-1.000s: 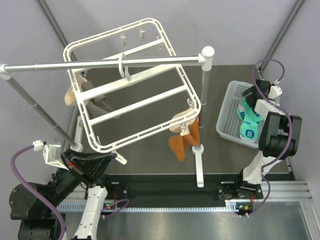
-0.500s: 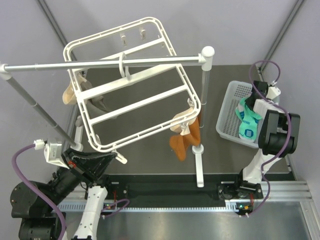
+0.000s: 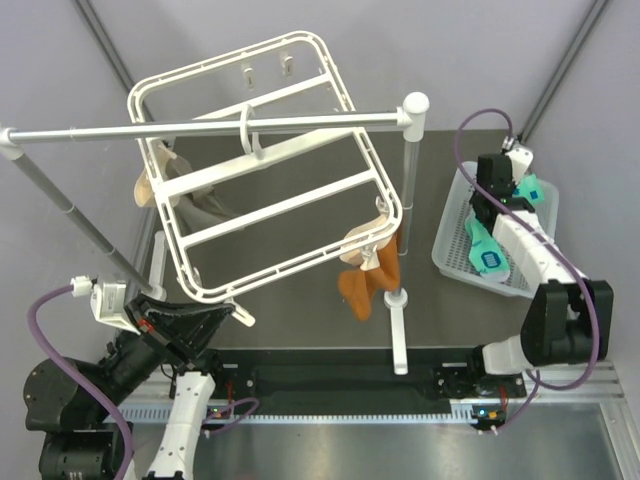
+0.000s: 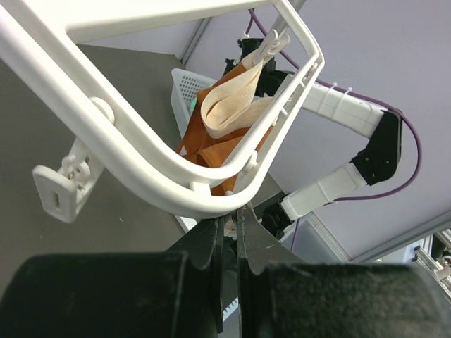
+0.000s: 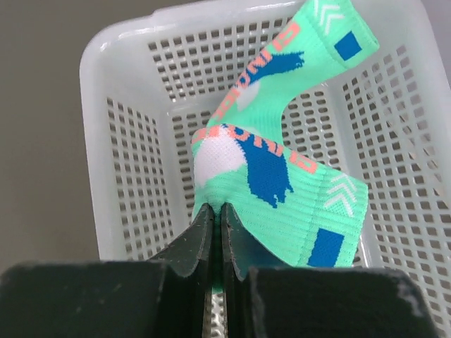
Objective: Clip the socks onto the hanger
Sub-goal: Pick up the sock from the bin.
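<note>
Reaching farther out than a second ago, the right arm now stretches over the basket (image 3: 450, 235), and its gripper (image 5: 216, 208), then wide apart, has clamped down on the socks (image 5: 275, 176). The wrist view shows the 2 dark fingers pressed together on a fold of teal fabric just below a white patch. Both socks are inside the basket, well apart from the hanger (image 3: 290, 148). One cuff with a blue square points toward the far right corner, and the other lies nearer the gripper. From above, teal shows on both sides of the forearm, and the basket stands to the right of the rack's post.

At the near left, the left gripper (image 4: 229, 218) is clenched on a clip that hangs from the hanger's rim at its rounded near corner, as before. The hanger hangs tilted from the rail (image 3: 200, 127) by its hook. An orange sock (image 3: 358, 290) and a beige sock (image 4: 232, 105) dangle from clips at its right corner.
</note>
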